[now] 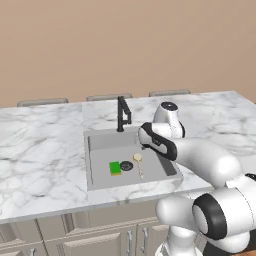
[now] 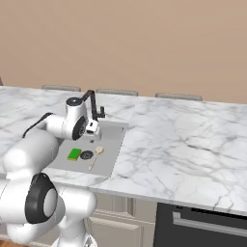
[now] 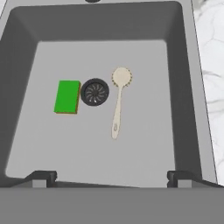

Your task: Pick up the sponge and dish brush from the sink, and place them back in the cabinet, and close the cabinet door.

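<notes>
White marble counter (image 1: 45,150) spreads wide across both base views, veined in grey, with beige base units below its front edge. Set into it is the grey sink (image 1: 100,145), a rectangular basin whose black faucet (image 1: 122,114) stands at the middle of its back rim. The white arm reaches over the basin's right side in the left base view, and the gripper (image 3: 112,177) hangs above the front part of the sink, looking straight down into it; its two dark fingertips (image 3: 41,177) stand spread wide apart with nothing between them. On the basin floor, the round dark drain (image 3: 95,92) sits about at the centre. The dish brush (image 3: 119,100) lies flat just beside the drain on the side nearer the right wall, its round cream head level with the drain and its pale handle running toward the front wall. The green sponge (image 3: 67,96) lies flat on the drain's other side, its yellow edge nearly touching the drain.
</notes>
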Robot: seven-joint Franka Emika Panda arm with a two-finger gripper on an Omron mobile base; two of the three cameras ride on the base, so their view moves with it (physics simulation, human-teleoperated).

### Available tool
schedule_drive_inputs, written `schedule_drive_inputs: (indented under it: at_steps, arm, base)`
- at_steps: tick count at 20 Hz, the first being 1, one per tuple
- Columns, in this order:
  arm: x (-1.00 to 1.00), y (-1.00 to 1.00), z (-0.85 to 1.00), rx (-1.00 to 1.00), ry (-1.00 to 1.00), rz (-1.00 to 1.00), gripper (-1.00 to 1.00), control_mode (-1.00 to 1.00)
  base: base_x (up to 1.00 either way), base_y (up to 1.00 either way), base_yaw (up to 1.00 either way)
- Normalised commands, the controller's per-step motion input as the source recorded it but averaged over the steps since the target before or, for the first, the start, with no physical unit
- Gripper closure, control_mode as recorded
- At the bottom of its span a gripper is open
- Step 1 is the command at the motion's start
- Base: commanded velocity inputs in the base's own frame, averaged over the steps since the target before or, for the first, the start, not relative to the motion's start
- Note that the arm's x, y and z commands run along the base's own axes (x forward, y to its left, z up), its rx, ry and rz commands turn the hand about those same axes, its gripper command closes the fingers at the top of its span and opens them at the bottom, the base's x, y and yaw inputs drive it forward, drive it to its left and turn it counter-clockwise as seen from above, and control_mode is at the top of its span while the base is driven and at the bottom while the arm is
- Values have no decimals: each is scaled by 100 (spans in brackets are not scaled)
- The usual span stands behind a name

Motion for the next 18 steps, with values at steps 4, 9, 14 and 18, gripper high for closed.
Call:
schedule_drive_inputs:
  at_steps: [4,9,14,18]
  arm:
    - [17,0,-26,-1,0,0,-100,-100]
    - [18,0,-17,0,0,0,-100,-100]
    - [29,0,-18,0,0,0,-100,-100]
    - [19,0,-15,0,0,0,-100,-100]
  base:
    - [0,0,0]
    - [0,0,0]
    - [0,0,0]
    - [0,0,0]
